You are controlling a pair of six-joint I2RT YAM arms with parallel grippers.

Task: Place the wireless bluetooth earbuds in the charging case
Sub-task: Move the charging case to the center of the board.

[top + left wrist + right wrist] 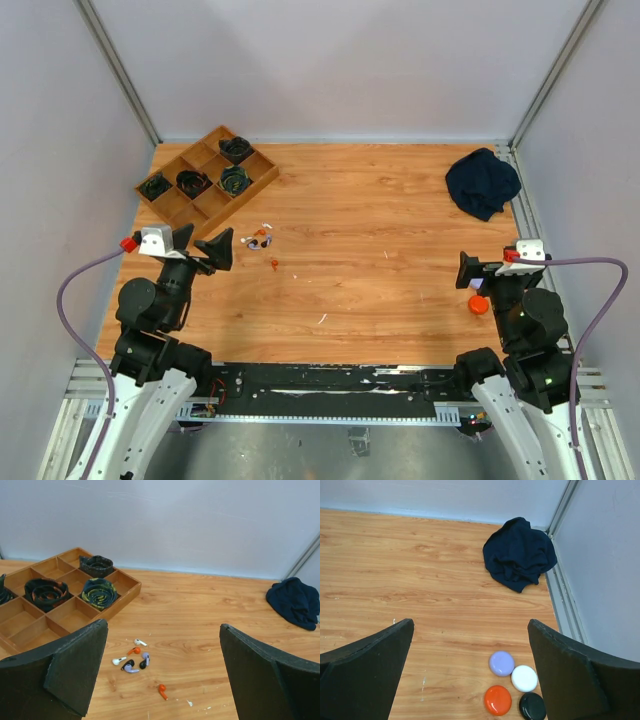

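No earbud was held, so the first pick-up looked to be the step in hand. The earbuds point(134, 661) lay scattered on the tabletop point(380, 220) toward its left edge, ahead of the left gripper point(164, 625), fingers wide apart. The round cases point(512, 685) sat by the right edge under the right gripper point(471, 622), fingers also apart. The next move likely called for a fine pinch on one bud.

Divided wooden tray point(75, 614) and navy cloth point(519, 555) sit well apart.
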